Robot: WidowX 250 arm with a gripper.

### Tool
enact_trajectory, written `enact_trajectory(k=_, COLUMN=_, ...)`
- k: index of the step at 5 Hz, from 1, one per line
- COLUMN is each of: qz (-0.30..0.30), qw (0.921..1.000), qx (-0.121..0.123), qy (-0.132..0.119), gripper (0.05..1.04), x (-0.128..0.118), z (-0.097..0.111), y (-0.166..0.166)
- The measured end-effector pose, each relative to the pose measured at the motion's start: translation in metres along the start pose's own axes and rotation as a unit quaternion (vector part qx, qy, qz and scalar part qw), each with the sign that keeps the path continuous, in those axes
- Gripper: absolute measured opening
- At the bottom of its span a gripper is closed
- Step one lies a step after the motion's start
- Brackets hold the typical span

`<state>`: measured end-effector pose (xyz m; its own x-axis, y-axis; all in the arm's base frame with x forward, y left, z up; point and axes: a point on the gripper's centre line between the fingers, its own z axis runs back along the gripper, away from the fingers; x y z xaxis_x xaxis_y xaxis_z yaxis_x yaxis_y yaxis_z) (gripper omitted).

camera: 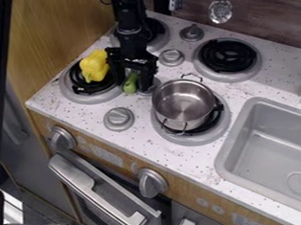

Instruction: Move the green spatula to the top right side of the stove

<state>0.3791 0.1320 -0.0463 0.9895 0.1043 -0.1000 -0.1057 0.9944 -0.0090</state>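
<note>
Green spatula [130,85], between the fingers of a black pincer [133,85], fingers spread apart

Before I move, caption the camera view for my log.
Pincer at the green spatula, between a yellow pepper and a steel pot on the stove.

The tabletop [138,136] is white, speckled with dark flecks. The bell pepper [94,66] is yellow, the spatula [131,83] green, the robot's hand [133,85] black. The pot [183,103] is silver, the burner coils [227,56] black, the sink [270,145] grey. The back wall [262,11] has brown wood grain, the side panel [52,34] golden.
</note>
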Motion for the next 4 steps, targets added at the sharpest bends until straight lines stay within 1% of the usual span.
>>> enact_trajectory(k=1, qz=-0.006, qw=0.9999, qx=-0.006, qy=0.015, gripper=0.692, x=-0.006, z=-0.006, y=-0.002)
enact_trajectory(k=2, qz=-0.024, qw=0.9991, qx=-0.002, qy=0.036, gripper=0.439, x=-0.015, z=-0.01, y=-0.002)
enact_trajectory(k=3, qz=-0.045, qw=0.9978, qx=0.0, qy=0.048, gripper=0.424, x=-0.025, z=-0.013, y=-0.008)
enact_trajectory(k=4, qz=-0.055, qw=0.9978, qx=0.004, qy=0.037, gripper=0.423, x=-0.026, z=-0.004, y=-0.014)
